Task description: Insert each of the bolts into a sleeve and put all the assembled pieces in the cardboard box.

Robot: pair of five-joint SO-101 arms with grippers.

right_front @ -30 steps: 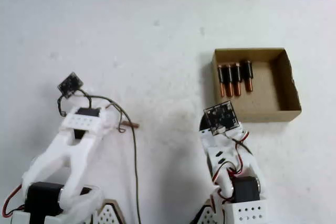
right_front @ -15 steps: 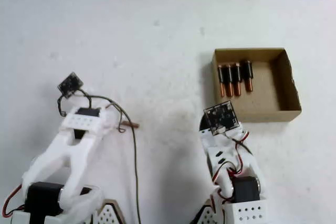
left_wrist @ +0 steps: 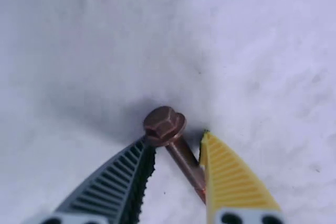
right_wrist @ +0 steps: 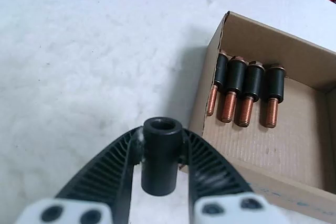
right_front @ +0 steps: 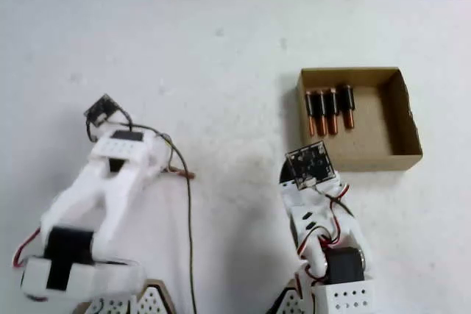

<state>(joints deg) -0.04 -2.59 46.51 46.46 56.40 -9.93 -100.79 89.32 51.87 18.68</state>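
Room to pass over the table (right_front: 221, 49) beyond both arms; cable (right_front: 189, 240) runs between them; box (right_front: 383, 123) floor bare beside four pieces (right_front: 332, 112).

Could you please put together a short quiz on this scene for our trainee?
1. True or false: the box holds four assembled pieces.
2. What is the right gripper shut on? A. a nut; B. a sleeve; C. nothing.
3. Fill in: the left gripper is shut on a ____.

Key: 1. true; 2. B; 3. bolt.
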